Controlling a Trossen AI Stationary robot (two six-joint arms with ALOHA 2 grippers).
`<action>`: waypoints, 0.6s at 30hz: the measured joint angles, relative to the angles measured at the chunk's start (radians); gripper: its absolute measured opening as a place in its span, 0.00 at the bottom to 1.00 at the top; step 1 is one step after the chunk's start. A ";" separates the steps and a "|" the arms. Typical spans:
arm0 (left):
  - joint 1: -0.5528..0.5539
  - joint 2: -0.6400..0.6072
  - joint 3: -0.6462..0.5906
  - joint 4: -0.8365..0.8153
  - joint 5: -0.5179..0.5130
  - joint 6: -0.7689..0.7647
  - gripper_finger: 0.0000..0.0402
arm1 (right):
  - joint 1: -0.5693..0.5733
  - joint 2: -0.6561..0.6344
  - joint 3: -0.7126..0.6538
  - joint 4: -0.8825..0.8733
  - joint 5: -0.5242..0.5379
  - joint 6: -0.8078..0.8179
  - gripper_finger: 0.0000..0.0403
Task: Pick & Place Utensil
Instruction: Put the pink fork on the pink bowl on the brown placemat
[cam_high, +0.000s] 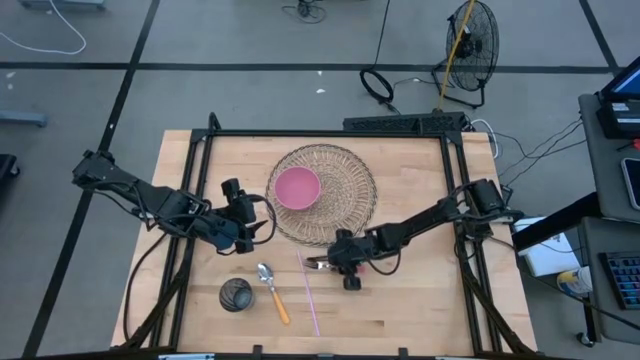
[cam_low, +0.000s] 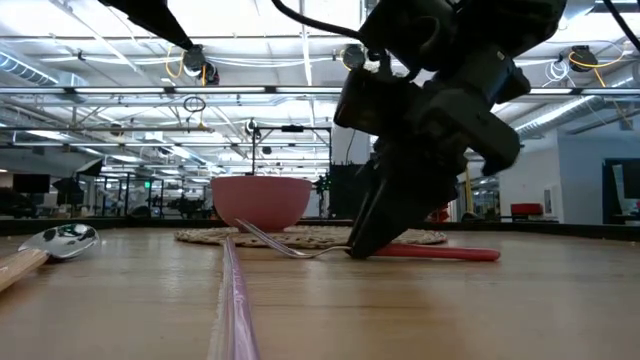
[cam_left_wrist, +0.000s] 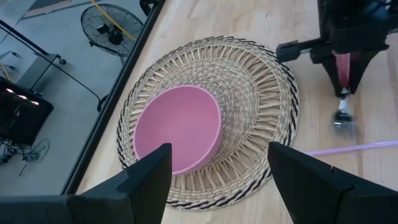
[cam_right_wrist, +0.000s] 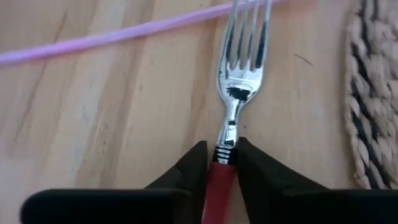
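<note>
The right gripper pinched the fork at its red handle's end; lifted so, it could pivot. The left gripper hovered, jaws spread.

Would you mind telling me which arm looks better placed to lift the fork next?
The right gripper, probably: its fingers already pinch the fork at its red handle, low on the table. The left gripper hangs open, apart, facing the pink bowl.

pink bowl on woven mat; right gripper low beside it, perhaps gripping something
</note>
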 joint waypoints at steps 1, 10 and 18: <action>0.000 0.000 0.000 0.000 0.000 0.000 0.67 | 0.003 0.000 0.000 -0.001 -0.016 -0.030 0.13; 0.000 0.000 0.000 0.001 0.002 -0.003 0.67 | 0.025 0.001 0.000 -0.014 -0.151 -0.249 0.13; 0.000 0.000 0.000 0.001 0.009 -0.003 0.67 | 0.030 -0.005 -0.003 0.023 -0.124 -0.259 0.28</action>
